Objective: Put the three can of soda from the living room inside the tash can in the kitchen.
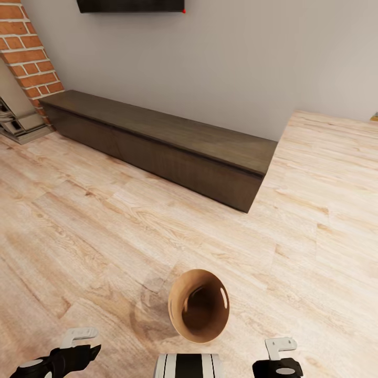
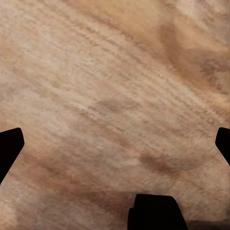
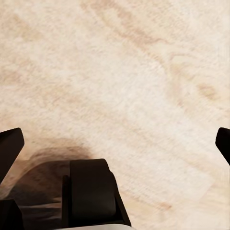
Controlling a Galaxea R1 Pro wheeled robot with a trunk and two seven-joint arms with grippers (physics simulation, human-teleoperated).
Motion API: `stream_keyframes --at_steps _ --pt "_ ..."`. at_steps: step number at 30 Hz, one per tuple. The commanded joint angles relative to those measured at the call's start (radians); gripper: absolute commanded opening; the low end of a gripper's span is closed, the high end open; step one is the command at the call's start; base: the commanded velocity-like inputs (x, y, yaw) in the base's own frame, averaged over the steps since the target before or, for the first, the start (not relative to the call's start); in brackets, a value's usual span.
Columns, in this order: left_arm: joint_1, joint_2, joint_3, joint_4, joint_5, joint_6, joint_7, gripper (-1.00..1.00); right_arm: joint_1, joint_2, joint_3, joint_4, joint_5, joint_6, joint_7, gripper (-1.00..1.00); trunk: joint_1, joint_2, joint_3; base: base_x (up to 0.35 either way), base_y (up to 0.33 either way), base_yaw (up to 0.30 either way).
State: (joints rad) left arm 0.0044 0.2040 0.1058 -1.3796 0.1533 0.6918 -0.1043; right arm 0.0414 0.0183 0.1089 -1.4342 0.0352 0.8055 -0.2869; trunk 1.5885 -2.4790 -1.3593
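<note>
on the plank floor (image 1: 105, 220) before your base, the tash can (image 1: 199, 307) is standing upright; both claws are gaping empty, so you are needing the sodas next.

Tash can (image 1: 199, 306), small round brown wood bucket, upright w/ open mouth up twd camera, on pale plank floor (image 1: 105, 231), nr robot's front

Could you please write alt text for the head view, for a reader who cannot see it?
A small round brown wooden bucket sits on the pale plank floor just ahead of the robot, its open mouth facing the camera. Beyond it, a long dark bench runs along a grey wall, beside a red-brick fireplace.
</note>
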Motion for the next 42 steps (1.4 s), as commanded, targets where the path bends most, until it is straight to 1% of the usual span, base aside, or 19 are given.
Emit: stream_keyframes --at_steps 1,18,22,34,42 --pt "0.000 0.000 0.000 0.000 0.000 0.000 0.000 1.00 0.000 0.000 0.000 0.000 0.000 0.001 0.000 1.00 0.000 0.000 0.000 0.000 0.000 -0.055" --pt "0.000 0.000 0.000 0.001 0.000 0.000 0.000 1.00 0.000 0.000 -0.003 0.000 0.000 0.000 0.000 1.00 0.000 0.000 0.000 0.000 0.000 -0.013" --pt "0.000 0.000 0.000 0.001 0.000 0.000 0.000 1.00 0.000 0.000 -0.003 0.000 -0.001 -0.006 0.001 1.00 0.000 0.000 0.000 0.000 0.000 0.145" --pt "0.000 0.000 0.000 0.001 0.000 0.000 0.000 1.00 0.000 -0.001 -0.003 0.000 -0.001 -0.009 0.002 1.00 0.000 0.000 0.000 0.000 0.000 0.236" --pt "0.000 0.000 0.000 0.001 0.000 0.000 0.000 1.00 0.000 -0.002 -0.005 0.000 0.000 -0.005 0.002 1.00 0.000 0.000 0.000 0.000 0.000 0.041"
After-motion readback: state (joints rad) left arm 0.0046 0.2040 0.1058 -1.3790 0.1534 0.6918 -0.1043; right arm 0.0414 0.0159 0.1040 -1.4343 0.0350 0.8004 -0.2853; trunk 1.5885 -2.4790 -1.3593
